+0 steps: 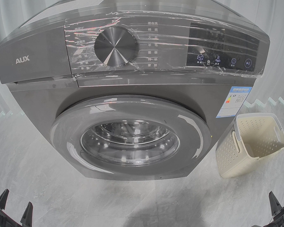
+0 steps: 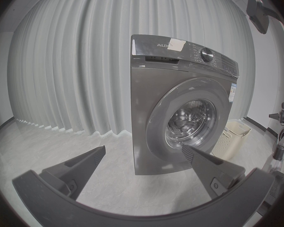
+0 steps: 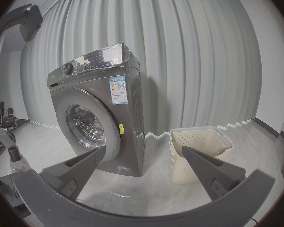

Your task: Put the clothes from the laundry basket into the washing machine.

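Cream perforated plastic laundry basket [image 1: 252, 142] beside the shut grey metal washing machine [image 1: 129, 111] looks empty, so loading seems done and no grasp is called for next; left end effector [image 1: 17, 199] and right end effector [image 1: 280, 186] gape wide, holding nothing.

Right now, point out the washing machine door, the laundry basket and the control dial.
washing machine door [image 1: 129, 142]: head view, middle of the glass window.
laundry basket [image 1: 227, 156]: head view, perforated outer side wall.
control dial [image 1: 115, 46]: head view, centre of the knob face.

Left end effector [image 2: 143, 147], right end effector [image 3: 143, 147]: matte dark grey. Wedge-shaped fingers [image 2: 211, 169] taper to points, tips ribbed. One screw [image 2: 215, 185] at each finger base. Curved bracket [image 2: 142, 216] joins them.
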`<state>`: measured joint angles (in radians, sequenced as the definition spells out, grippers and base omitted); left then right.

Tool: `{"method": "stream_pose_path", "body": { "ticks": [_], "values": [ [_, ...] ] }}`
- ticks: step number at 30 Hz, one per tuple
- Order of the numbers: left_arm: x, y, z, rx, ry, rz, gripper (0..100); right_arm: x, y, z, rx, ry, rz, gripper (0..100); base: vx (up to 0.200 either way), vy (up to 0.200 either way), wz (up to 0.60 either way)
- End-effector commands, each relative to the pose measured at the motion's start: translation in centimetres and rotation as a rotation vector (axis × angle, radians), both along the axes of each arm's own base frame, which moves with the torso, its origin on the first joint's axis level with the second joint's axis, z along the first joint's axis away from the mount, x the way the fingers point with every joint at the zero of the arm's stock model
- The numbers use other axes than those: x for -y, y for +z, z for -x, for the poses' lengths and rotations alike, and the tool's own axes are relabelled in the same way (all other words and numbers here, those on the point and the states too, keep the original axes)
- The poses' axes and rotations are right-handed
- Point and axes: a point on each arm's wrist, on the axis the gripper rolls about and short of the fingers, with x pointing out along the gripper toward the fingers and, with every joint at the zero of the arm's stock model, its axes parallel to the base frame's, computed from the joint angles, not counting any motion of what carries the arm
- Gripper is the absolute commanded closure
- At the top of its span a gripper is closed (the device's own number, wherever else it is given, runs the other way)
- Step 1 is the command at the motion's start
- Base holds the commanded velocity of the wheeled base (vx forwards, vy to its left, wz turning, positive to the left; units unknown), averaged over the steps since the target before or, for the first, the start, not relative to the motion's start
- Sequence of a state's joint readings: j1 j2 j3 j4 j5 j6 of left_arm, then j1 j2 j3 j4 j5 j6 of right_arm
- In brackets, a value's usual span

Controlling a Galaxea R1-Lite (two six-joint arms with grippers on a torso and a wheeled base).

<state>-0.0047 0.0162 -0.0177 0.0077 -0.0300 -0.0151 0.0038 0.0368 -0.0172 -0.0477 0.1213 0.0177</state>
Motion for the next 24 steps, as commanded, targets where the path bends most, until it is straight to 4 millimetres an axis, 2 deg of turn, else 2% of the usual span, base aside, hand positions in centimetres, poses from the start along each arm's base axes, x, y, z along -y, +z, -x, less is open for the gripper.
{"method": "stream_pose_path", "body": {
  "ticks": [1, 7, 10, 11, 24],
  "values": [
    [0.00, -0.44, 0.00, 0.000, 0.001, 0.002, 0, -0.03, -0.48, 0.20, 0.023, 0.008, 0.004, 0, 0.000, 0.000, 0.00],
    [0.00, -0.44, 0.00, 0.000, 0.001, -0.009, 0, -0.07, -0.49, 0.20, 0.020, 0.027, -0.003, 0, 0.000, 0.000, 0.00],
    [0.00, -0.44, 0.00, 0.000, 0.001, -0.001, 0, 0.33, -1.02, 0.16, -0.027, -0.150, 0.026, 0, 0.000, 0.000, 0.00],
    [0.00, -0.44, 0.00, 0.000, 0.002, -0.001, 0, 0.34, -1.12, 0.18, -0.042, -0.156, 0.021, 0, 0.000, 0.000, 0.00],
    [0.00, -0.44, 0.00, 0.000, -0.001, -0.010, 0, 0.26, -1.08, 0.15, -0.034, -0.116, 0.001, 0, 0.000, 0.000, 0.00]
  ]
}}
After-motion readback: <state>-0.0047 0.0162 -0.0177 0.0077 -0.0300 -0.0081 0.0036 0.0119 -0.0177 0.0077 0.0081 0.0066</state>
